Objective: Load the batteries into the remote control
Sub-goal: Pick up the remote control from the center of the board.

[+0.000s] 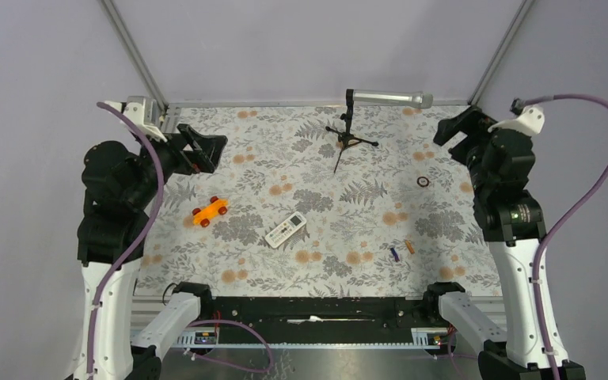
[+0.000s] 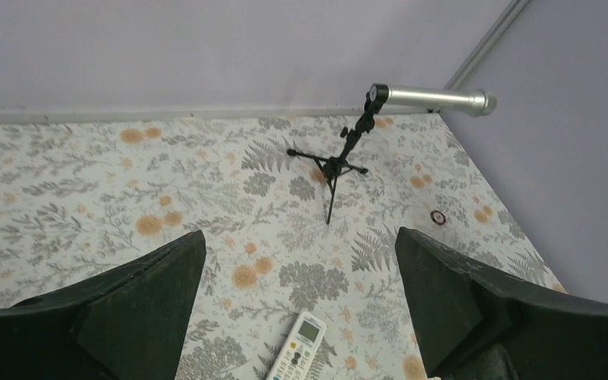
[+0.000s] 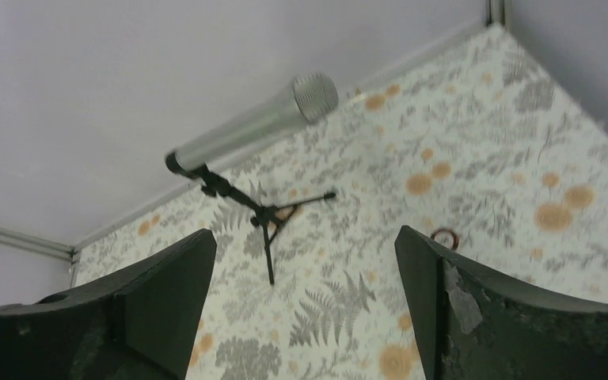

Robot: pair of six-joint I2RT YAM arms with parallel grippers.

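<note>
On the far left of the floral-patterned surface (image 1: 324,269), seen from above, the left tool (image 1: 210,153) hangs above the surface with its two dark fingers spread wide and nothing between them; its own wrist view shows the same wide gap. Just right of it and nearer the arm bases, an orange toy car (image 1: 210,211) with red wheels sits on the surface. Next comes the remote control (image 1: 286,229), a small white handset lying at a slant near the middle, display and buttons facing up, touched by neither tool. Behind it, at the far edge, a silver microphone (image 1: 388,98) lies level on top of a black tripod stand (image 1: 350,136). Further right and closer to the bases, the dark blue battery (image 1: 394,254) and the orange battery (image 1: 410,247) lie just beside each other, well apart from the remote control. Beyond them, toward the far right, a small dark ring (image 1: 423,181) lies flat. At the right edge, the right tool (image 1: 447,141) hovers raised, its fingers also spread apart and holding nothing.
</note>
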